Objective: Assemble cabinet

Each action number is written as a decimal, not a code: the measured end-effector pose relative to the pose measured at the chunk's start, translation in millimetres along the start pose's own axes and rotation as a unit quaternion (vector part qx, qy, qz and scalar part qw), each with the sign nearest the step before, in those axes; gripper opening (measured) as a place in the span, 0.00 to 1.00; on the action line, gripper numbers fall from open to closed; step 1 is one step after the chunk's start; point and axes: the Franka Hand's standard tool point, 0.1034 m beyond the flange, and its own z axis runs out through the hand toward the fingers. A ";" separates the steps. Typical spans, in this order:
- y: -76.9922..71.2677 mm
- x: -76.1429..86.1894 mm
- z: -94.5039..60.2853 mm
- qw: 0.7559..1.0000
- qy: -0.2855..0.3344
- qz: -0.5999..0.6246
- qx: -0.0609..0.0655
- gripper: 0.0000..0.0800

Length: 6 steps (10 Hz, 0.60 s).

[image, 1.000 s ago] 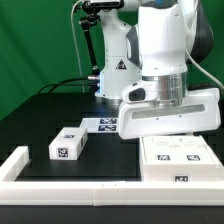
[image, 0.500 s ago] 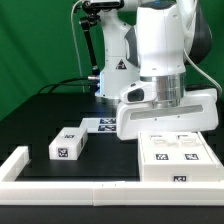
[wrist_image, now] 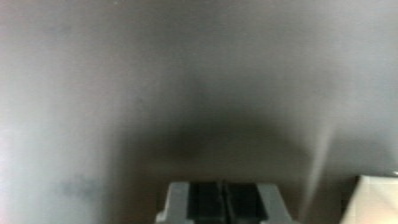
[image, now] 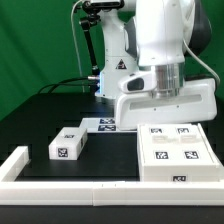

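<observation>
The cabinet's big white boxy shell [image: 178, 152] stands at the exterior view's right, with several tags on its top and one on its front. A smaller white tagged block [image: 70, 143] lies apart from it toward the exterior view's left. The arm's white hand [image: 166, 101] hangs just above and behind the shell's back edge, and its fingertips are hidden there. In the blurred wrist view my gripper [wrist_image: 217, 205] is shut, the fingers [wrist_image: 192, 205] pressed together with the shell's thin back edge between them, over dark table. A white corner [wrist_image: 375, 200] shows beside them.
The marker board [image: 104, 124] lies flat behind the small block, near the robot's base [image: 115, 70]. A long white rail [image: 70, 186] edges the table's front and turns up along the exterior view's left side [image: 12, 163]. Green curtain behind.
The fingers have closed fully. The hand has risen, tipping the shell's back edge up with it, so all the top tags now show. The small block has not moved.
</observation>
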 end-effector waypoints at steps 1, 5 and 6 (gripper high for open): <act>-2.0 -1.5 -11.7 1.000 0.006 -0.004 -0.001 0.00; 2.4 6.2 -52.5 0.999 0.013 -0.031 -0.010 0.00; 2.9 10.3 -58.9 0.999 0.010 -0.033 -0.011 0.00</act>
